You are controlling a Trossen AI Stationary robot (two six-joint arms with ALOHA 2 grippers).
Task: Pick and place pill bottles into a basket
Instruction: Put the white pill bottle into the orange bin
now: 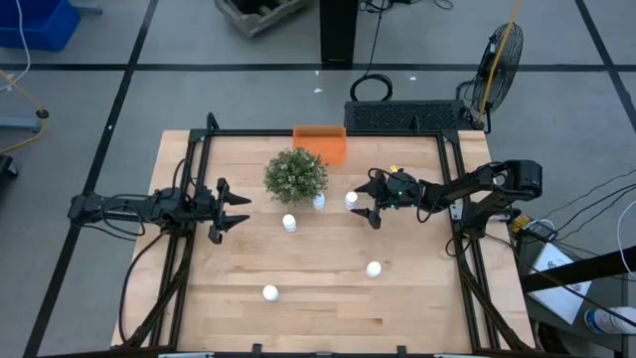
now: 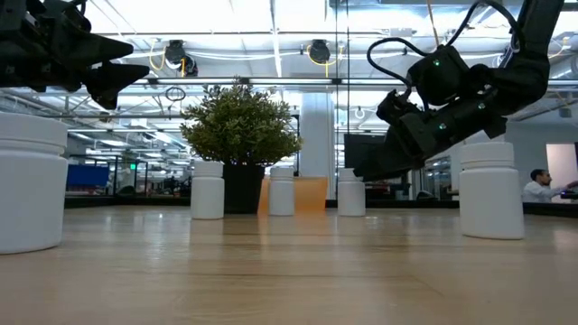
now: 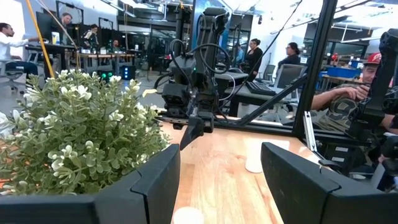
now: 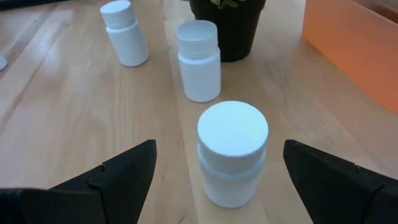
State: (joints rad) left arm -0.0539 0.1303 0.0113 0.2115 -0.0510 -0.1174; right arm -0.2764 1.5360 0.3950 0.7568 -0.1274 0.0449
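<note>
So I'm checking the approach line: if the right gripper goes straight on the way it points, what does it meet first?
Most likely the nearest pill bottle, standing upright between the open fingers of the right gripper. A second bottle and the plant pot stand beyond it.

The pale wooden table top shows smooth planks with a faint sheen. The small white plastic pill bottles look matt and smooth, as does the orange plastic rectangular basket. The black gripper fingers seem dull, hard plastic.
</note>
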